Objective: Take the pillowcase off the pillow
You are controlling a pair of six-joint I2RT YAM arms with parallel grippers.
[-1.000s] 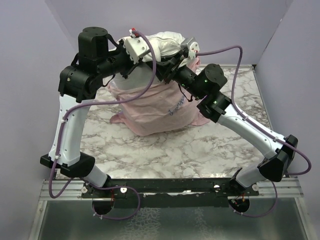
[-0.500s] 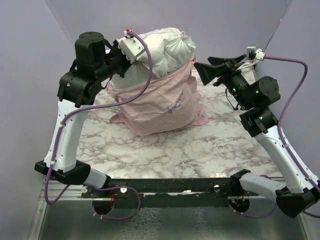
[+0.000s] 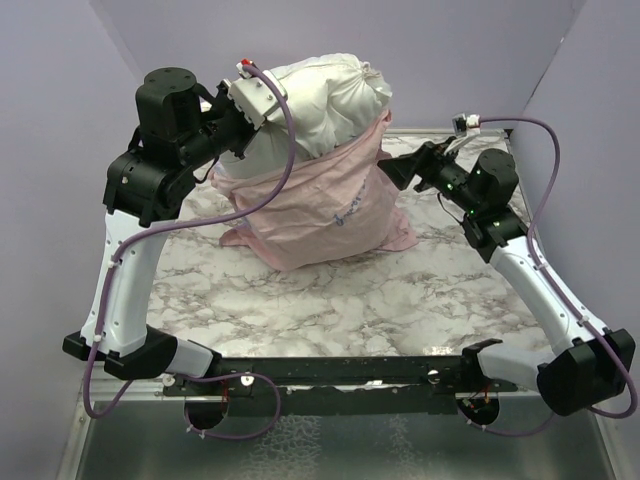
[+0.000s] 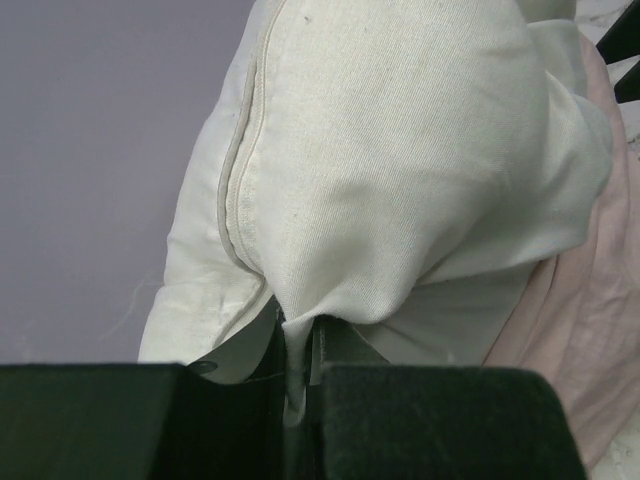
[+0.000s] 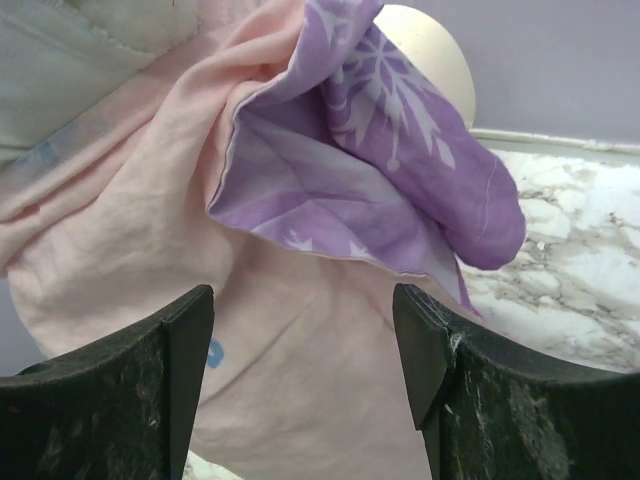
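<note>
Seen from above, the pillow [image 3: 320, 95] stands up tall on the bench [image 3: 330, 300]. Its white top sticks out of the pillowcase [image 3: 320, 210]. The pillowcase is bunched around the lower part of the pillow, with its pale pink side facing out. The left arm [image 3: 150, 170] reaches up to the top left of the pillow. The right fingers [image 3: 395, 170] are spread wide and hold nothing. They sit just beside the right side of the pillowcase, and the pillow is to their left.

In the left wrist view, the left fingers [image 4: 430, 420] are pressed together on a small fold of the pillow's white cloth. The rest of the pillow bulges up above them. A seam runs down the pillow, above and a little to the left of the fingers. A bit of the pink pillowcase shows to their right.

In the right wrist view, the right fingers [image 5: 120, 400] stand far apart with nothing between them. The pillowcase hangs just ahead of them. Its edge is folded over, so the purple side with white snowflakes shows. It is hard to tell if the fingers touch the cloth. A round cream thing [image 5: 435, 50] peeks out behind the purple fold. The bench shows past the right finger.
</note>
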